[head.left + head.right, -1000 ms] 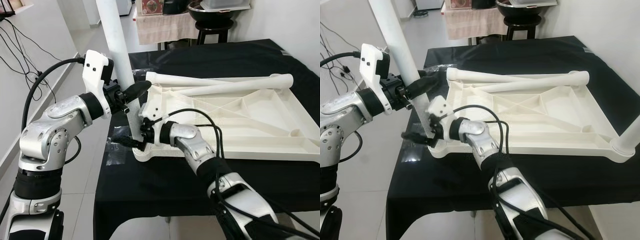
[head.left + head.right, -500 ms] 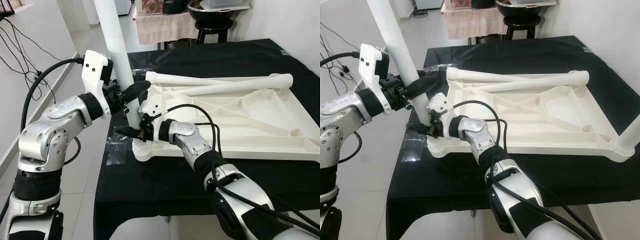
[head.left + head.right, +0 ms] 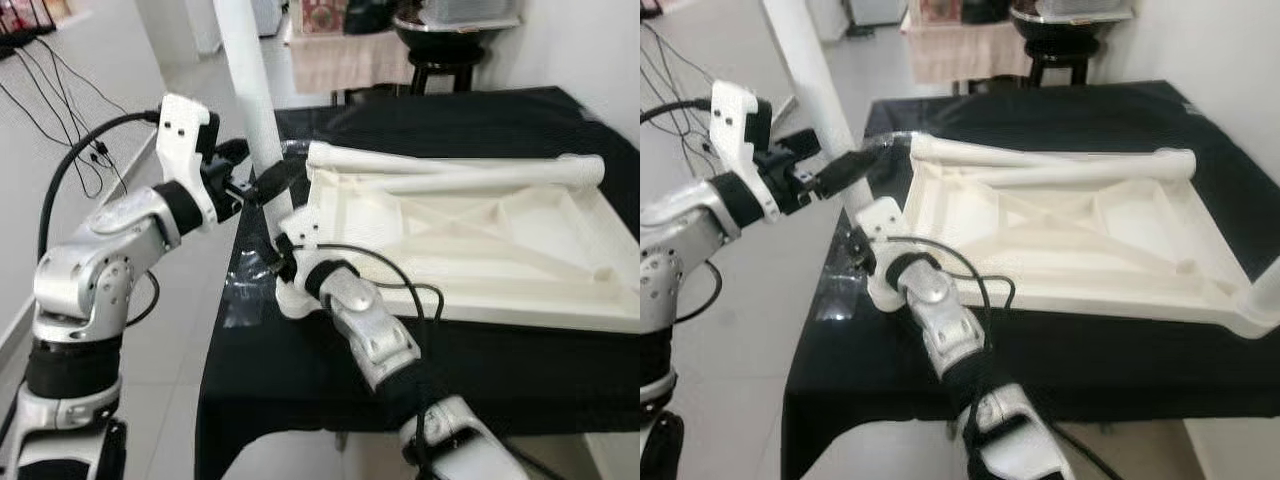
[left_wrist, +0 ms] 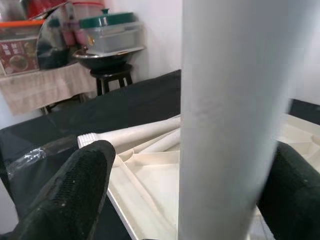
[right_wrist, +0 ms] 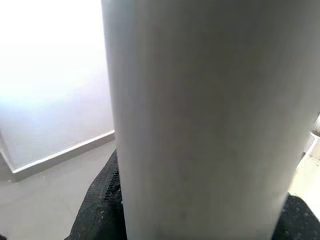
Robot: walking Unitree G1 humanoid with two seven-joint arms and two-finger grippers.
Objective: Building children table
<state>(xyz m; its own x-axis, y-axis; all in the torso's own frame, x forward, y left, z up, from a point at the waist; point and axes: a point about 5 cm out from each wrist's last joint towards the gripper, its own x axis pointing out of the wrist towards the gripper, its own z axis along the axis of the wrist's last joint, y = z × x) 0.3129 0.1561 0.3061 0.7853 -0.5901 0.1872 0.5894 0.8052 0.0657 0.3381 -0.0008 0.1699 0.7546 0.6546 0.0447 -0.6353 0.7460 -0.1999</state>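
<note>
**Right wrist view: leg seated in corner socket, only right claw engaged**

Right wrist view shows the upright leg (image 5: 200, 120) at very close range, with a black finger (image 5: 102, 210) on each side of it; the right claw (image 3: 276, 258) is pinching the leg low down, just above the corner socket (image 3: 293, 298) of the inverted tabletop (image 3: 480, 240).

In the left eye view, the right forearm has swung round compared with one second ago: it then lay across the tabletop's near corner, and it now runs down toward the camera, with the claw higher on the leg's base. The camera itself has also shifted slightly.

Above it, the left claw (image 3: 262, 182) is open around the same leg at mid-height. The left wrist view shows its fingers (image 4: 70, 195) spread to either side of the leg and not closed on it.

The leg stands slightly tilted, its foot in the socket at the tabletop's near left corner.

Farther back, two loose legs (image 3: 450, 170) lie along the tabletop's far edge, resting on it.

Assessment: the change suggests the right claw re-gripped to press or twist the leg home. Seating is probably not complete.
</note>
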